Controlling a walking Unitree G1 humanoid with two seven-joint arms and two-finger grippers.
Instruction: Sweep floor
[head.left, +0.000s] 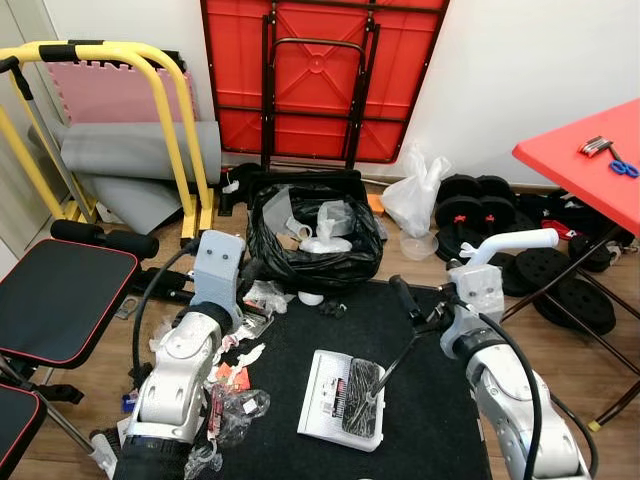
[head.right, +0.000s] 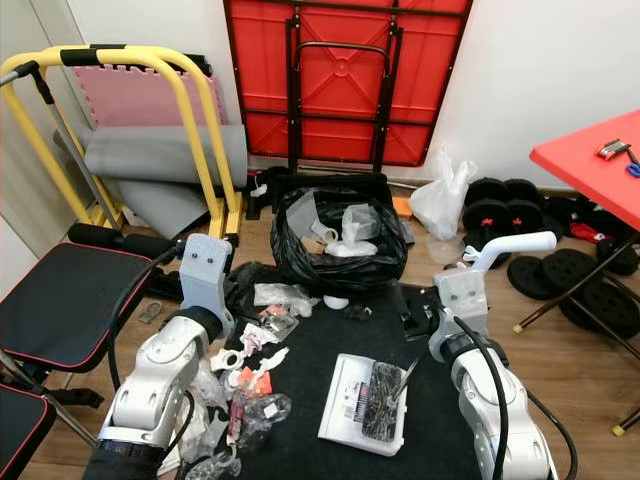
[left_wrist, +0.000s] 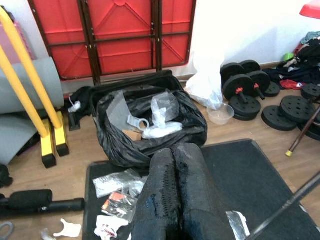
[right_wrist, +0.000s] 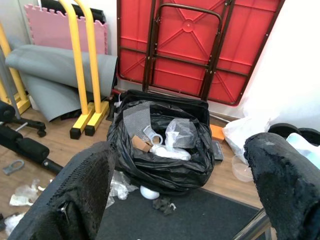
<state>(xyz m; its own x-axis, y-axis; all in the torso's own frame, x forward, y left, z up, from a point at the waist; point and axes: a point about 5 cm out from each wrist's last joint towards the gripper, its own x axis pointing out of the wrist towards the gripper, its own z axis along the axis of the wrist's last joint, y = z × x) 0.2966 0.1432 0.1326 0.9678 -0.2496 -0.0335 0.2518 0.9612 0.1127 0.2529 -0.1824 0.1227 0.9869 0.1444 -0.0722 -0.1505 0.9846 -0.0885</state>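
Observation:
A black brush (head.left: 360, 398) lies on a white dustpan (head.left: 322, 392) on the black mat (head.left: 420, 420); its thin handle (head.left: 400, 355) slants up toward my right gripper (head.left: 420, 298). The right wrist view shows that gripper's fingers (right_wrist: 75, 195) spread wide, with the handle (right_wrist: 250, 227) passing low between them, not clamped. My left gripper (left_wrist: 175, 155) is shut on nothing and hovers over the mat's left edge, pointing at the black bin bag (head.left: 315, 235), which holds plastic rubbish. Wrappers and scraps of litter (head.left: 240, 375) lie along the mat's left side.
A black padded bench (head.left: 60, 300) and a yellow frame (head.left: 180, 130) stand to the left. A folded red table (head.left: 320, 70) leans on the wall behind the bag. To the right are weight plates (head.left: 560, 280), a white plastic bag (head.left: 415, 195) and a red table (head.left: 590, 160).

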